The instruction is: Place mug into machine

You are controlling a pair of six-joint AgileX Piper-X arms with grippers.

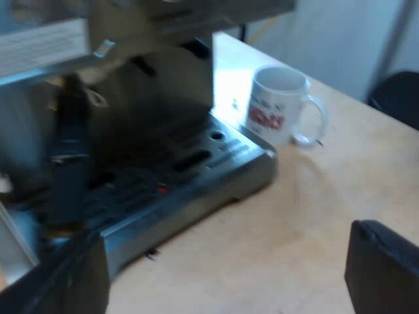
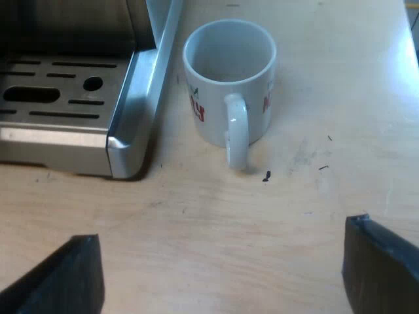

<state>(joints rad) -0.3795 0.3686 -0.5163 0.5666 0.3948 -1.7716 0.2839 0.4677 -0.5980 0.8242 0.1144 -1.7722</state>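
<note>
Nothing is done yet: the mug (image 2: pixel 229 85) stands on the table (image 2: pixel 196 216) near its edge, beside a corner of the drip tray (image 2: pixel 59 98). Left gripper (image 1: pixel 219 281) and right gripper (image 2: pixel 219 275) gape empty; grasping and placing remain.

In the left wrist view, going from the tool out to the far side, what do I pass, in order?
Left tool → espresso machine's drip tray → white mug, standing on the table just past the tray's corner.
</note>
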